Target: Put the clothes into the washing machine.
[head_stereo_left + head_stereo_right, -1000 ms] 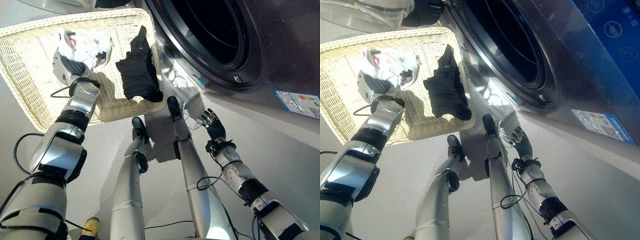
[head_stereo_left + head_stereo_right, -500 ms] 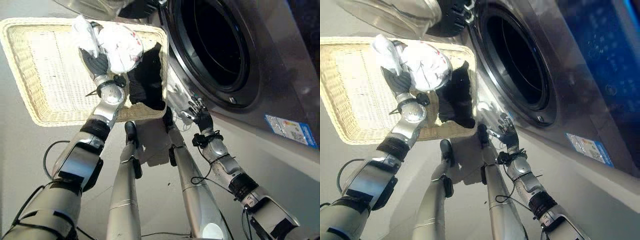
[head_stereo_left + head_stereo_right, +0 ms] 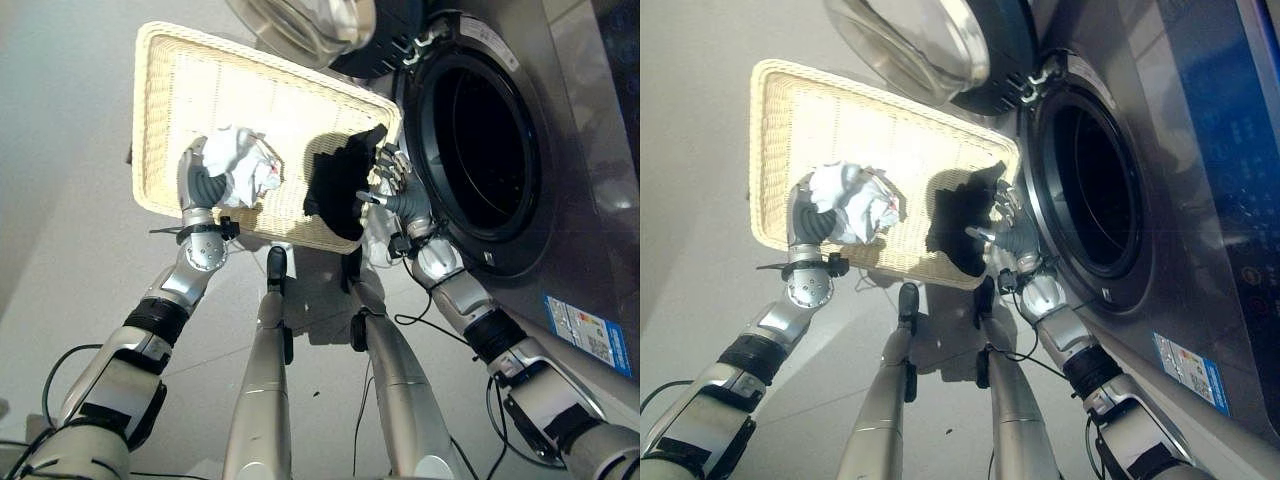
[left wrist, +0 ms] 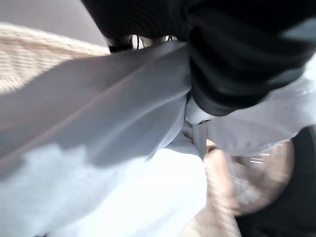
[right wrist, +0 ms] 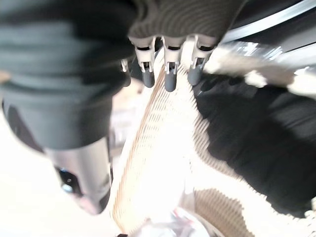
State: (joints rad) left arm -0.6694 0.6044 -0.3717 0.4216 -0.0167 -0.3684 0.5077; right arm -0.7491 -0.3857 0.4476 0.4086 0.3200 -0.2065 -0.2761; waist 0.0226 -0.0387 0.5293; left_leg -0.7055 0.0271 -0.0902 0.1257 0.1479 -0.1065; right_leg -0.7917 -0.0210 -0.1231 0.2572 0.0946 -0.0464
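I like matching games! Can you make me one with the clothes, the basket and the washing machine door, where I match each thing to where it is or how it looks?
Things:
1. white garment
2. black garment
3. wicker basket
4. washing machine door

Descriptions:
A. swung open, above the basket
B. bunched up in the left hand
C. pale woven tray on the floor beside the washing machine
D. lying in the basket at the end near the drum opening, by the right hand

Pairs: 1-B, 2-D, 3-C, 4-A
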